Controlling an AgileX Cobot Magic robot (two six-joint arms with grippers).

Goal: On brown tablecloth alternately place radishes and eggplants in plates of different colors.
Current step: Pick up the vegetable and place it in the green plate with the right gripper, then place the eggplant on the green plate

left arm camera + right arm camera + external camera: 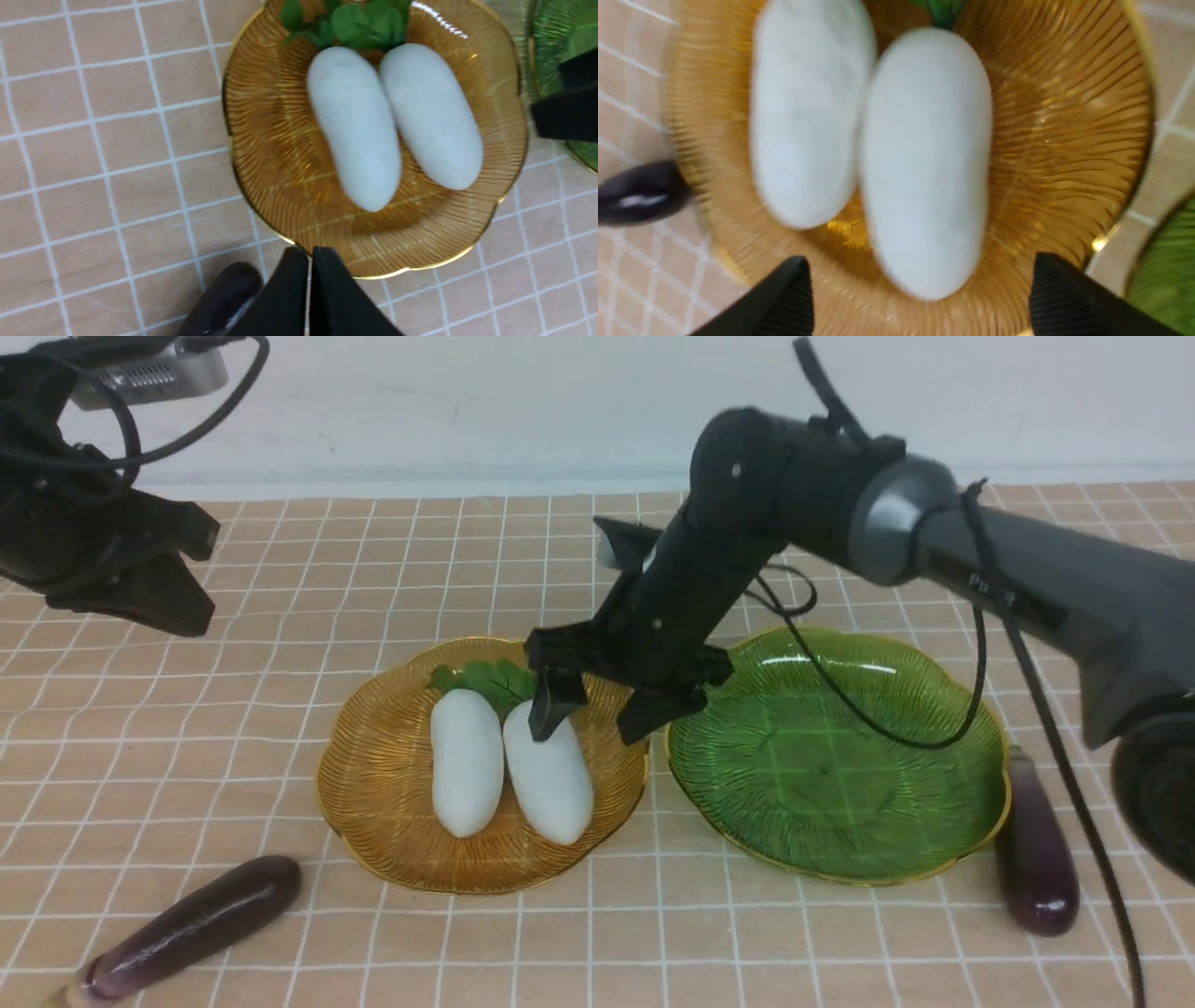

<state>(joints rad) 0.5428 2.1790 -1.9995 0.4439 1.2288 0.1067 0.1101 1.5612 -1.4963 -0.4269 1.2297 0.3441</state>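
Two white radishes [465, 761] [551, 775] lie side by side in the amber plate [392, 803] on the brown tablecloth [280, 709]. The green plate [840, 756] to its right holds nothing. One eggplant [196, 924] lies on the cloth at the front left, another eggplant [1036, 859] beside the green plate's right rim. My right gripper [595, 723] hangs open just over the right radish [924, 158], its fingers [784, 298] well apart on either side of it. My left gripper [177, 607] is raised at the far left, shut and empty [309, 254].
A pale wall borders the cloth at the back. The right arm's cable [840, 709] loops over the green plate. In the left wrist view the near eggplant [224, 298] lies just outside the amber plate's rim [271, 140].
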